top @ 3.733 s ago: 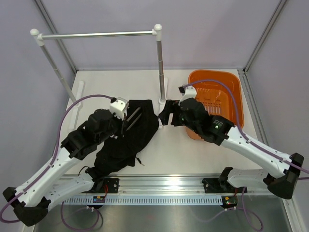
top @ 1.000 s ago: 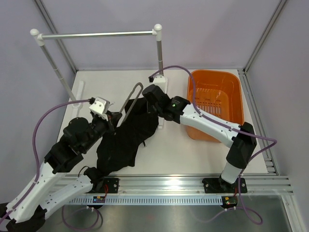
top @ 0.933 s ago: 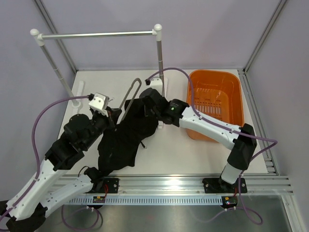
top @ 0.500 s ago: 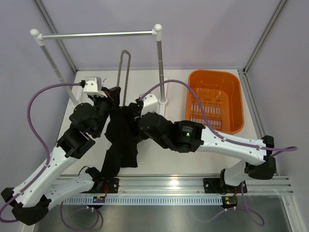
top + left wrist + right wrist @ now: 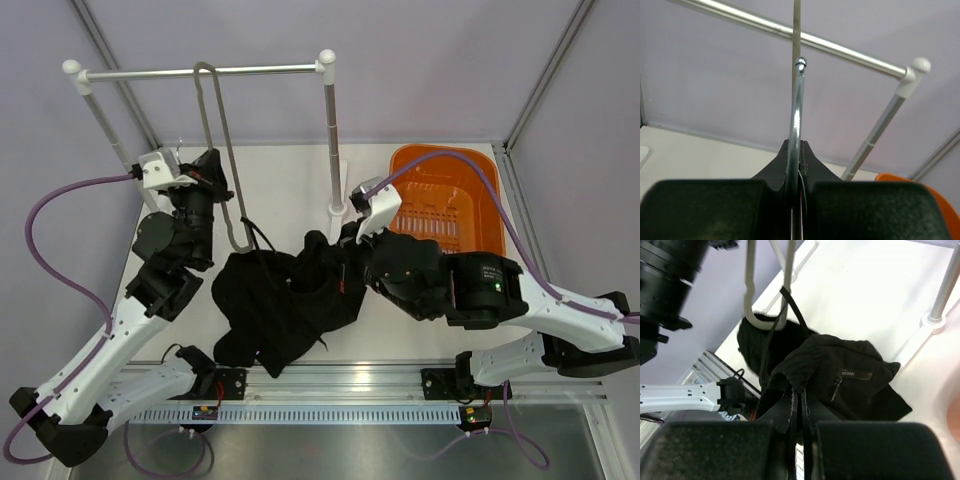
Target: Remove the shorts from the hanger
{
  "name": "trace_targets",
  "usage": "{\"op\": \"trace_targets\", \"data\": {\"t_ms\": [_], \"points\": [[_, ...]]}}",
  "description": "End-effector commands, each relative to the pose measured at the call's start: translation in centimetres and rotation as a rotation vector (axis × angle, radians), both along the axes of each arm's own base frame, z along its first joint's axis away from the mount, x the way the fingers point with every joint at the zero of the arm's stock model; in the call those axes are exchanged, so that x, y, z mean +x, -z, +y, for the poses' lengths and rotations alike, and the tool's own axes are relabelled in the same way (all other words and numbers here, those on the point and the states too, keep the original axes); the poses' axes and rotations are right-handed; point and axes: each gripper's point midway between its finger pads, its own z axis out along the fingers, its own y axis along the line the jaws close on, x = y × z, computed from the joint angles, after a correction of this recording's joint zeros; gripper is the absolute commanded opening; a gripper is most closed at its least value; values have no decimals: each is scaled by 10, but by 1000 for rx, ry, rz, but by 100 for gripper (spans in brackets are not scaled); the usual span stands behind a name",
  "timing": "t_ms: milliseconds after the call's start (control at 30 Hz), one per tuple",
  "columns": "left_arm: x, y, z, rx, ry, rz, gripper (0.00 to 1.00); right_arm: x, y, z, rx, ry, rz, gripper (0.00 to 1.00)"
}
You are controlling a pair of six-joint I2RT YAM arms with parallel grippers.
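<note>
1. The shorts [image 5: 290, 300] hang bunched above the bench [image 5: 290, 180] between the two arms. They are mostly off the hanger [image 5: 215, 130], but one thin black cord [image 5: 796, 307] runs up from them and catches on its lower end.
2. The hanger stands upright, clamped in the left fingers [image 5: 812, 165]. Its top is up by the rail [image 5: 260, 70]; I cannot tell whether they touch.
3. The right fingers [image 5: 815, 414] are pinched shut on a fold of the shorts to the right of that lower end.
4. The step in hand, as I judge it, is freeing that cord. Hold the hanger high and steady, and draw the fold down and away so the cord slides off the end rather than tightening.
5. Pull slowly, since a sharp tug could twist the hanger in its grip or knock it against the rail.
</note>
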Motion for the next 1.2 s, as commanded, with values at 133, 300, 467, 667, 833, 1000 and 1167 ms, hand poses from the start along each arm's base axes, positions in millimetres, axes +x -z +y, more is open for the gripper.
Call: {"op": "trace_targets", "data": {"t_ms": [133, 300, 467, 667, 833, 1000, 1167], "points": [[-10, -73, 15, -116, 7, -174, 0, 15, -4, -23, -35, 138, -40, 0], [-17, -67, 7, -62, 77, -106, 0, 49, -60, -62, -26, 297, -192, 0], [-34, -44, 6, -8, 141, -24, 0, 107, -128, -123, 5, 571, -314, 0], [-49, -20, 26, 18, 96, 24, 0, 120, -218, -216, 102, 889, -504, 0], [-46, -3, 21, 35, 108, 67, 0, 104, -258, -266, 110, 1029, -618, 0], [-42, 14, 14, 37, 129, 95, 0, 95, -283, -294, 154, 1102, -689, 0], [-41, 32, 9, 45, 153, 128, 0, 97, -303, -312, 140, 1187, -759, 0]]}}
